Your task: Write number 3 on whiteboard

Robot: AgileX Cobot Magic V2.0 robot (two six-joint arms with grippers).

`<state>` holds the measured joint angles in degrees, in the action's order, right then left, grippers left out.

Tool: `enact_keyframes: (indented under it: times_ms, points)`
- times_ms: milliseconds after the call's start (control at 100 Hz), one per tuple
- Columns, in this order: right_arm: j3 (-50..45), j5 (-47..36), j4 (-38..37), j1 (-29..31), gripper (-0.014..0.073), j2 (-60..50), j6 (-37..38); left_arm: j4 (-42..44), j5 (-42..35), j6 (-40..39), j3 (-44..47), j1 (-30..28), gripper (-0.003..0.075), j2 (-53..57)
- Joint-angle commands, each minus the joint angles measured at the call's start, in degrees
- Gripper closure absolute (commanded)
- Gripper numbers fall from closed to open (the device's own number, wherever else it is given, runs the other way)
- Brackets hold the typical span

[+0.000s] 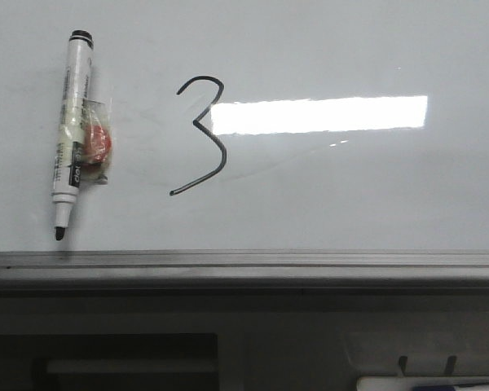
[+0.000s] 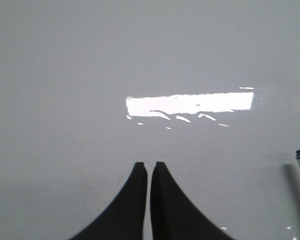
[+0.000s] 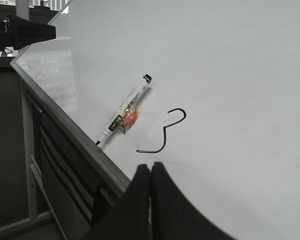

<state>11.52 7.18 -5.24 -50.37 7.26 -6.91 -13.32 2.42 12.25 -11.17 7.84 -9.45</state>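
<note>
A large glossy pale grey-white whiteboard (image 1: pixel 375 187) with a grey metal bottom rail is seen from the front. A thin black marker-drawn number 3 (image 1: pixel 202 134), angular with a long lower tail, is written left of the board's centre, its right side touching a bright rectangular light reflection (image 1: pixel 319 114). Well to the left of it, an uncapped white-barrelled black marker (image 1: pixel 71 134) with a small red-and-clear attachment taped to it lies on the board, tip towards the rail.

The left gripper (image 2: pixel 149 167) is held over bare board with its black fingers together and nothing between them. The right gripper (image 3: pixel 151 167) is likewise closed and empty, well off to the right of the figure.

The writing is judged finished. For a clean finish, both arms are best kept clear of the fresh ink so it is not smeared.

No containers are visible.
</note>
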Motion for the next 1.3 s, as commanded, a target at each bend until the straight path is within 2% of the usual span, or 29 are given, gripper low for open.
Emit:
enact_keyframes:
  times_ms: [0, 160, 360, 410, 740, 1290]
  points:
    - [1.4, -4.0, -0.4, 0.3, 0.0655, 0.4, 0.1, 6.4, -2.4, -8.7, 0.1, -2.1, 0.0741, 1.8]
    - [1.4, -4.0, -0.4, 0.3, 0.0655, 0.4, 0.1, 12.6, -2.1, -12.8, 5.4, -4.4, 0.0741, 7.8]
    - [1.4, -4.0, -0.4, 0.3, 0.0655, 0.4, 0.1, 12.8, -1.8, -12.8, 11.9, -6.1, 0.0741, 11.1]
    - [1.4, -4.0, -0.4, 0.3, 0.0655, 0.4, 0.1, 12.7, 1.9, -12.8, 11.8, -6.2, 0.0741, 11.1]
    - [1.4, -4.0, -0.4, 0.3, 0.0655, 0.4, 0.1, 12.6, 13.9, -12.8, 11.8, -6.2, 0.0741, 11.1]
    - [1.4, -4.0, -0.4, 0.3, 0.0655, 0.4, 0.1, 12.4, 13.8, -12.8, 11.8, -6.2, 0.0741, 11.1]
